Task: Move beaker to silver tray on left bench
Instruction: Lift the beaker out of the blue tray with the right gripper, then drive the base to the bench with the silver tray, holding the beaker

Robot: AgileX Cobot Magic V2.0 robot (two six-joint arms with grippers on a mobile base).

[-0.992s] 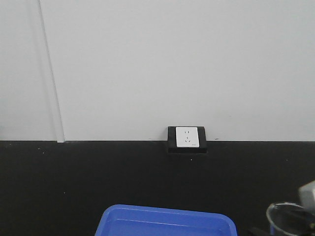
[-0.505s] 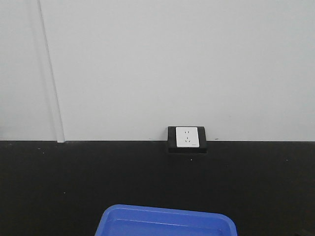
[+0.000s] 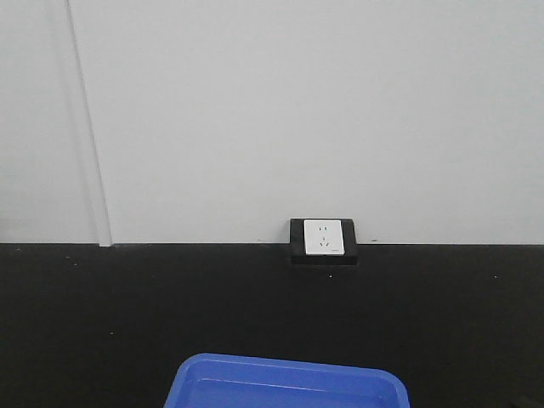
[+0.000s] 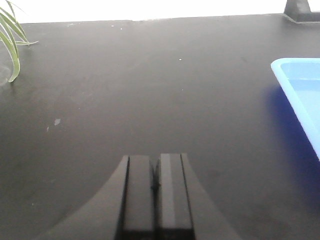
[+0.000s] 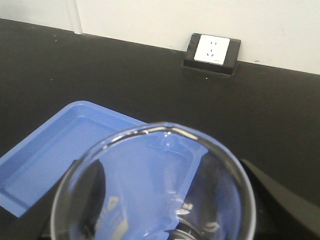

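Matte black countertop [image 4: 150,75] spans every view. Low in the right wrist view, the small clear glass beaker [image 5: 150,175] sits clamped in the right gripper [image 5: 165,225], the bright blue plastic tray [image 5: 45,150] showing behind it. The left gripper [image 4: 156,162] is pressed together, empty. With no silver tray visible, a slow, level carry seems wisest.
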